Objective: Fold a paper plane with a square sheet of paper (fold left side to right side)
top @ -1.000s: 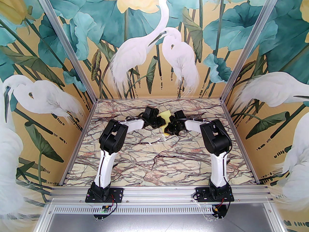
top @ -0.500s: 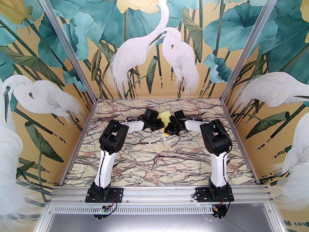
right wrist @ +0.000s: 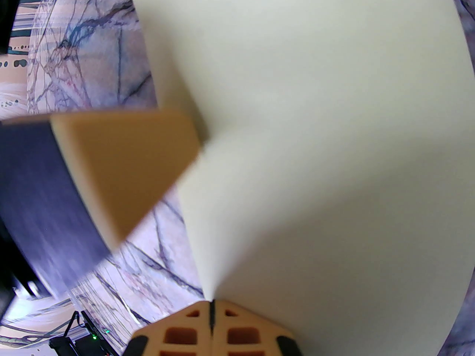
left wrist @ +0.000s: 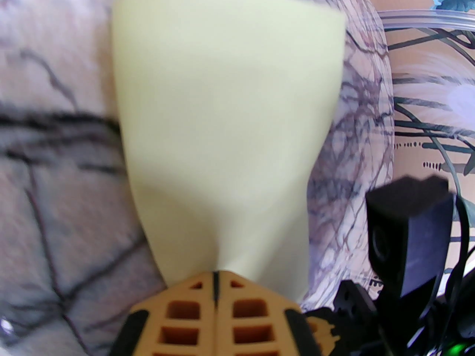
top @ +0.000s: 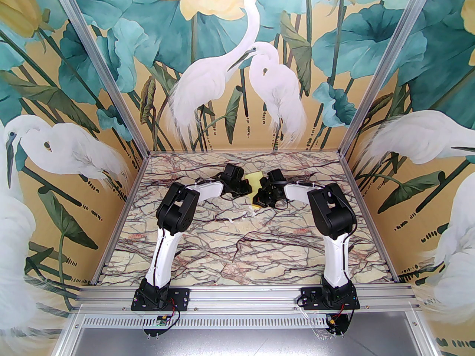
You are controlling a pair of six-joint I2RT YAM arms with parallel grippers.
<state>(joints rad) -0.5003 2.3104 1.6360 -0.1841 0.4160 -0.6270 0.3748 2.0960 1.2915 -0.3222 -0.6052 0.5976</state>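
Observation:
The square sheet of paper [top: 253,179] is pale yellow and hangs bent between my two grippers above the far middle of the marble table [top: 237,250]. My left gripper [top: 247,189] is shut on one edge; the left wrist view shows the sheet [left wrist: 230,106] fanning out from the pinched left gripper [left wrist: 215,276]. My right gripper [top: 260,195] is shut on the near edge, by a corner, and the sheet [right wrist: 315,124] curves up from the right gripper [right wrist: 212,304]. One tan fingertip [right wrist: 126,161] of the left gripper touches the paper. A paper plane is out of view.
A small white scrap [top: 241,215] lies on the table just in front of the grippers. Painted walls with aluminium posts [top: 111,87] close in the table's left, right and far sides. The right arm's wrist camera [left wrist: 408,236] sits close to my left gripper.
The left gripper closed fully on the paper. The left arm's elbow shifted slightly right and its wrist edged toward the right gripper. The right arm stayed still.

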